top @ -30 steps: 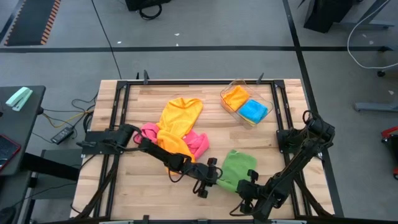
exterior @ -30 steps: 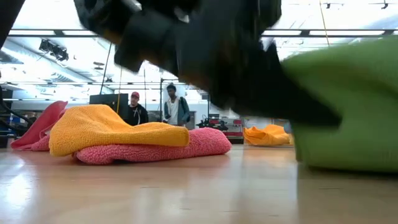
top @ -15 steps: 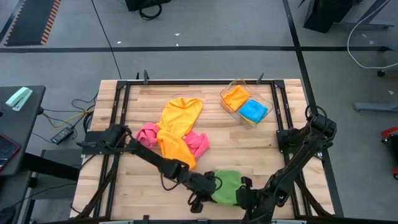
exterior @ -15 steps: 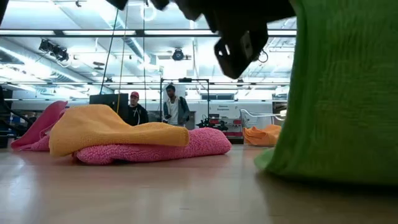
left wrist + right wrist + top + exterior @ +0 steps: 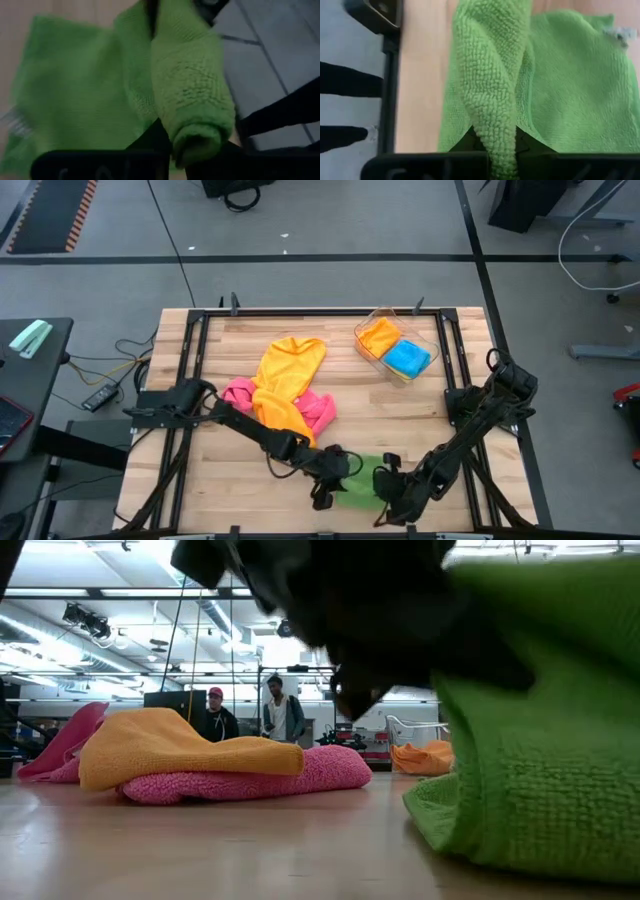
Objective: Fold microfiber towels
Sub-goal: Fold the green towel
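Towels lie across the wooden desk [image 5: 215,480]. Toward its left side a pink towel [image 5: 318,409] is spread out, with an orange-yellow towel [image 5: 285,375] draped over it. At the near edge, about the middle of the desk, sits the green towel [image 5: 352,481], bunched between both arms. The left gripper [image 5: 330,477] is at the green towel's left side; in its wrist view a rolled fold of green [image 5: 192,95] runs down between its fingers, which sit narrow around it. The right gripper [image 5: 388,484] is at the towel's right side, its fingers pinched tight on a raised fold [image 5: 490,80]. Farther right, near the far edge, a clear tray [image 5: 428,345] holds an orange towel [image 5: 379,336] and a blue towel [image 5: 407,357] side by side.
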{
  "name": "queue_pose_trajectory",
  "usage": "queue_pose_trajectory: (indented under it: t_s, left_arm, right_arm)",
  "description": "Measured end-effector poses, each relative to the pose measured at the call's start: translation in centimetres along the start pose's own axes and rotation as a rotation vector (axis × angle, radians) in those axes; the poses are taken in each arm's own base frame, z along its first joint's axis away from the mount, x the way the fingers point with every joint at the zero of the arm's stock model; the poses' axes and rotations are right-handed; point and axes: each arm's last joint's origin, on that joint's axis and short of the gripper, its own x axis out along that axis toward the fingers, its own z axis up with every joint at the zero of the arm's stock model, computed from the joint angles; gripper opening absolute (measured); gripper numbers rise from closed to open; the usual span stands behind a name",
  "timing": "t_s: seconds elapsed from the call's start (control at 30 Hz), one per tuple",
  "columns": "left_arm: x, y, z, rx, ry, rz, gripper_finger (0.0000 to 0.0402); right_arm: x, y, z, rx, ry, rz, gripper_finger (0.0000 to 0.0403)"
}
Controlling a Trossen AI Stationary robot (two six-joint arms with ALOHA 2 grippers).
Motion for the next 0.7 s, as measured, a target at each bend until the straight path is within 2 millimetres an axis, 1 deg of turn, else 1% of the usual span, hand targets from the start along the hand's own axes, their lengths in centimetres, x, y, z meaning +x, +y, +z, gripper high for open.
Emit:
queue_pose_trajectory:
  t_s: [0.07, 0.17, 0.33, 0.47, 0.57, 0.7]
  left_arm:
    - [0.2, 0.9, 0.0, -0.025, 0.006, 0.015, 0.0047]
    - [0.4, 1.7, -0.1, -0.040, 0.019, 0.027, 0.0042]
    - [0.5, 1.9, -0.2, -0.039, 0.023, 0.032, 0.0023]
    - [0.5, 2.0, -0.3, -0.037, 0.030, 0.051, 0.0022]
    - [0.5, 2.2, -0.5, -0.046, 0.049, 0.074, 0.0036]
    - [0.5, 2.4, -0.6, -0.048, 0.059, 0.103, 0.0052]
  right_arm:
    - [0.3, -0.7, -0.1, 0.005, 0.028, -0.010, 0.0013]
    - [0.5, -1.2, -0.3, 0.020, 0.039, -0.021, 0.0013]
    - [0.6, -1.8, -0.3, 0.052, 0.049, -0.060, 0.0013]
    - [0.7, -2.1, -0.3, 0.049, 0.042, -0.089, 0.0018]
    - [0.8, -2.3, -0.5, 0.048, 0.034, -0.107, 0.0043]
    - [0.7, -2.4, -0.6, 0.073, 0.045, -0.115, 0.0098]
